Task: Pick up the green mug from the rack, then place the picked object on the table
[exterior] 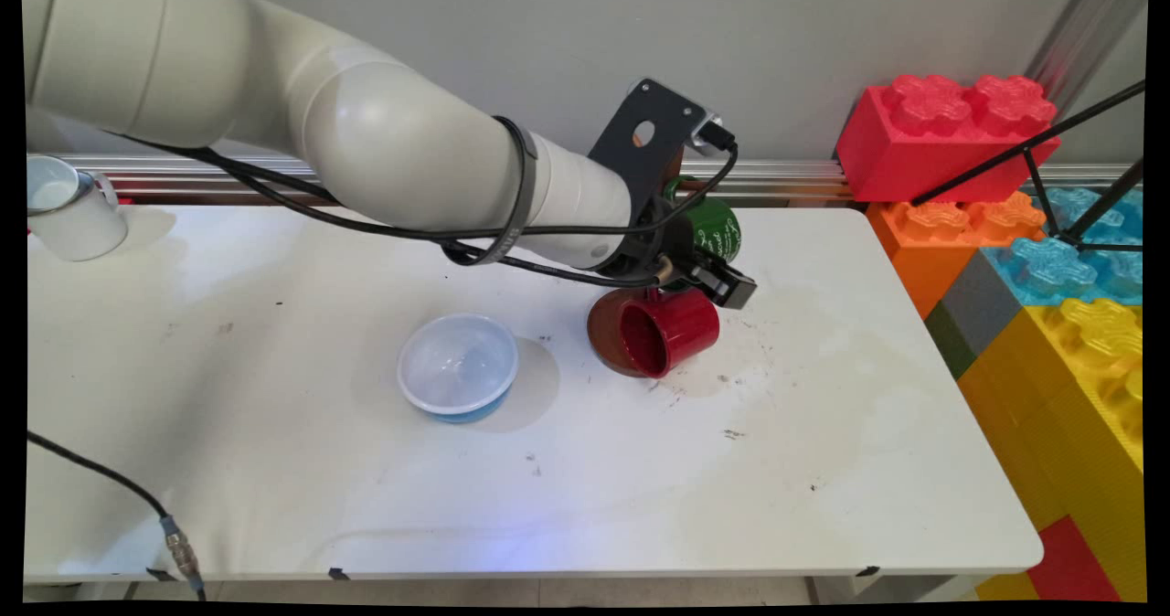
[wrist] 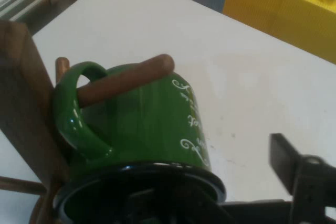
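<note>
Bowl [exterior: 458, 363] sits nearest the table's [exterior: 594, 506] front edge, open surface all around it. Gripper [exterior: 708, 273] is mid-table toward the back edge, among a red mug [exterior: 672, 331] and a green mug [wrist: 142, 124] hung on a wooden peg [wrist: 126, 80]; jaw state: cannot tell. White mug [exterior: 73, 209] at back-left corner.

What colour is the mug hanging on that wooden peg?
Green, with white curly lettering on its side. The mug and peg show best in the hand view.

Bright even light, soft shadows beside the bowl [exterior: 457, 363], hand view slightly soft.
</note>
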